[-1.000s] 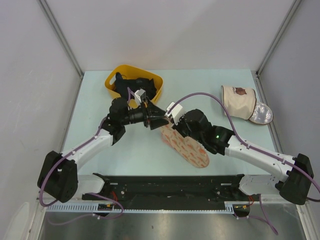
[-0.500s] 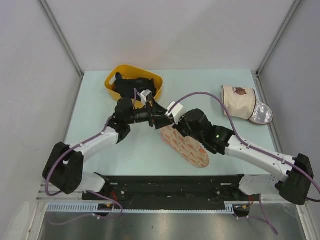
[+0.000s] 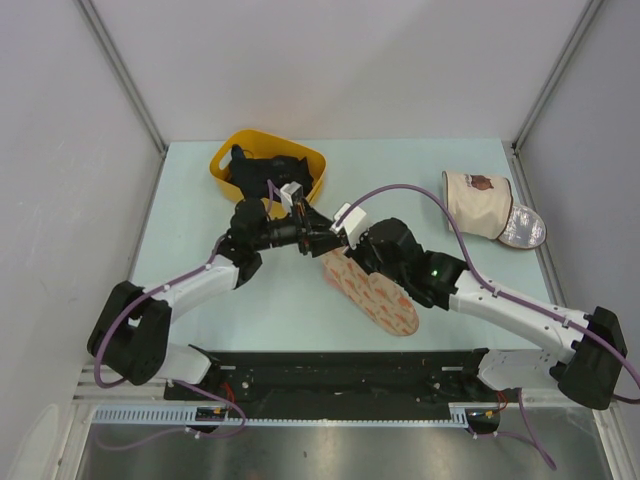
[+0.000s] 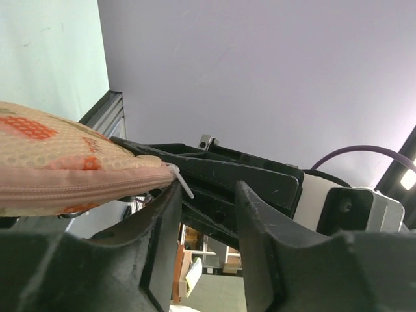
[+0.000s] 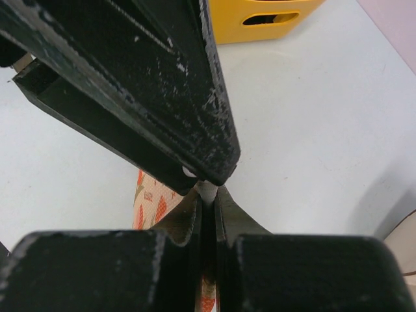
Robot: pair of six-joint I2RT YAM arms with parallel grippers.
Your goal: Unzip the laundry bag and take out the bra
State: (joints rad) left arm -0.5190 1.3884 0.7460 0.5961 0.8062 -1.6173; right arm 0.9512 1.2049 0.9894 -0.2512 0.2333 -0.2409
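The laundry bag (image 3: pixel 372 293) is held up off the surface (image 3: pixel 200 290) between the two arms, its far end at both grippers; the right gripper (image 5: pixel 208 195) is pressed closed on that end, only a pale sliver showing between its tips; the left gripper (image 4: pixel 208 195) has its jaws apart there, a small white zip tab (image 4: pixel 182 182) beside one finger, touching or not I cannot tell; from above the grippers overlap and hide the tab; the visible pink zip edge looks closed, the bag's inside unseen; a yellow basket (image 3: pixel 268 165) of dark, indistinct contents sits behind; a beige cylinder bag (image 3: pixel 478 203) lies well apart.
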